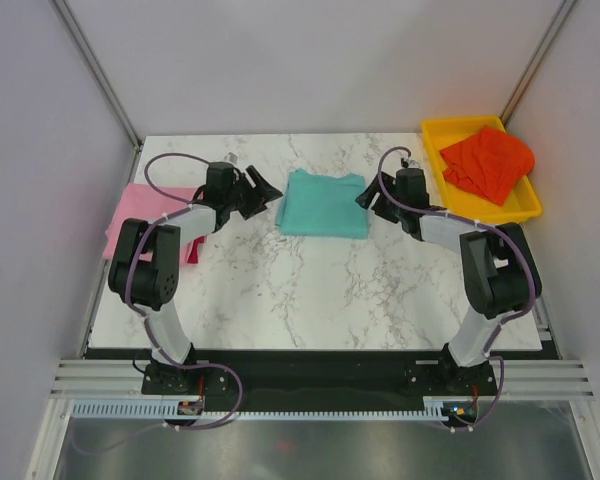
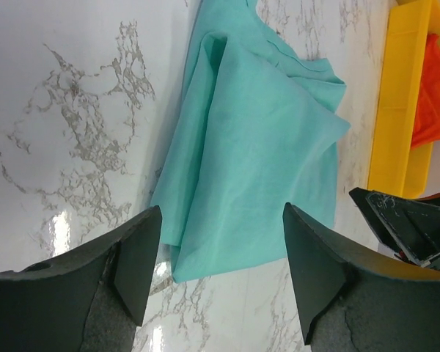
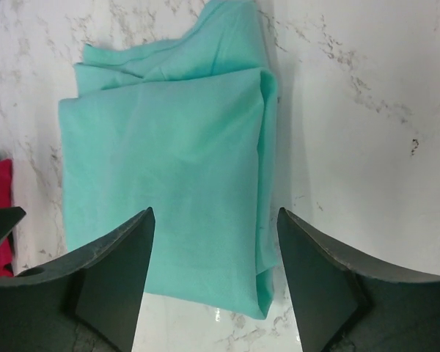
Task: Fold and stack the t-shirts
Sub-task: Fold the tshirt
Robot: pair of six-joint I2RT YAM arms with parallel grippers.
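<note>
Left arm (image 1: 140, 265) and right arm (image 1: 470, 340) alike, black joint housings (image 1: 500, 270), pale grey links (image 1: 170, 335), looping purple cables (image 1: 175, 156), matte black wedge-shaped gripper fingers (image 2: 132, 257), black base plates (image 1: 175, 378)

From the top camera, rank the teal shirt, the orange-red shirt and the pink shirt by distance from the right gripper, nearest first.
1. teal shirt: table centre, just left of the right gripper.
2. orange-red shirt: back right, in the yellow tray.
3. pink shirt: far left edge of the table.

The left arm (image 1: 145, 265) and right arm (image 1: 495, 265) bend up and reach far, tips turned in toward each other. The left gripper (image 1: 263, 192) and right gripper (image 1: 368, 200) gape wide, holding nothing
</note>
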